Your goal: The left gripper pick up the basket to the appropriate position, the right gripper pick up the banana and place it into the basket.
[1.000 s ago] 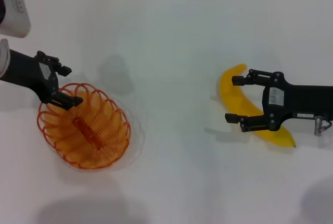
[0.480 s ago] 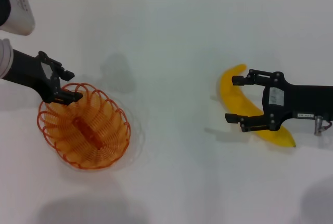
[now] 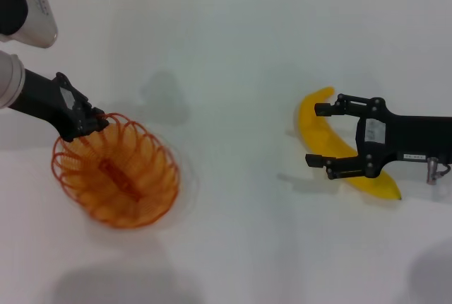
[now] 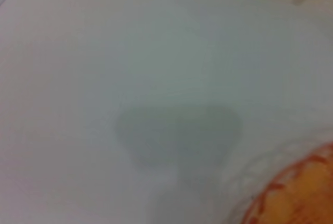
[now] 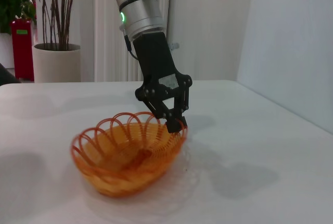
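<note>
Left claw (image 3: 95,121) grips basket (image 3: 116,177) rim; right claw (image 3: 319,134) hovers above banana (image 3: 332,150).

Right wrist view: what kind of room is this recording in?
Probably an office or lab demo space: a white table, a potted plant by pale curtains, and a red object behind.

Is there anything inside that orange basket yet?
No fruit: the basket shows only its own orange wire. The left claw grips its rim. The banana lies on the table below the open right claw.
</note>
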Tool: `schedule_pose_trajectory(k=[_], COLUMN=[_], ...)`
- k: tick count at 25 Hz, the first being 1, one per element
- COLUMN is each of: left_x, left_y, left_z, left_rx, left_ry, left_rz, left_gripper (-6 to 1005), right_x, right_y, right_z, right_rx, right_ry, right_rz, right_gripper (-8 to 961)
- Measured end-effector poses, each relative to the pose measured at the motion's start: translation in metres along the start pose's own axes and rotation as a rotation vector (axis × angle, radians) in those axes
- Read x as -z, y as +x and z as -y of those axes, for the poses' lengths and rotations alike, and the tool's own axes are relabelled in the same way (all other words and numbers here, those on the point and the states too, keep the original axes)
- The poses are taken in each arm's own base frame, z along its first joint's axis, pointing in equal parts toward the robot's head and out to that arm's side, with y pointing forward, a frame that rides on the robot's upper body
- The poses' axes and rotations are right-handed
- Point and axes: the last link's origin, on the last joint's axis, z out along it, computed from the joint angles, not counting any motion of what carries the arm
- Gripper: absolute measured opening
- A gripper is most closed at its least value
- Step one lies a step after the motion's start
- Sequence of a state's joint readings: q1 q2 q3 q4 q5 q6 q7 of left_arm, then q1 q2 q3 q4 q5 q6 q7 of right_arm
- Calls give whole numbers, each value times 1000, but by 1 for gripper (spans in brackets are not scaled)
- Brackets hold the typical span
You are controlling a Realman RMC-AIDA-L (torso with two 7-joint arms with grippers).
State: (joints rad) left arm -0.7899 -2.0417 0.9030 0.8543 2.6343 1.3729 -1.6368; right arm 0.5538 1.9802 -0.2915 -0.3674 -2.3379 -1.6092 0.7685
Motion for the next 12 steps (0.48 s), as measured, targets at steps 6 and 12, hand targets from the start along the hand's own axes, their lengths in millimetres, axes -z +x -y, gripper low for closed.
schedule_pose_trajectory(k=[6, 12], left_x=[0, 0], left_y=[0, 1], left_z=[0, 0], left_rx=[7, 4], left_ry=[0, -1], left_rz=[4, 7], left_gripper=[127, 91], right_x=[0, 0], right_y=[0, 0], right_z=[0, 0], right_rx=[-1, -1], right_ry=[0, 2], right_rz=[1, 1], right_gripper=[888, 888])
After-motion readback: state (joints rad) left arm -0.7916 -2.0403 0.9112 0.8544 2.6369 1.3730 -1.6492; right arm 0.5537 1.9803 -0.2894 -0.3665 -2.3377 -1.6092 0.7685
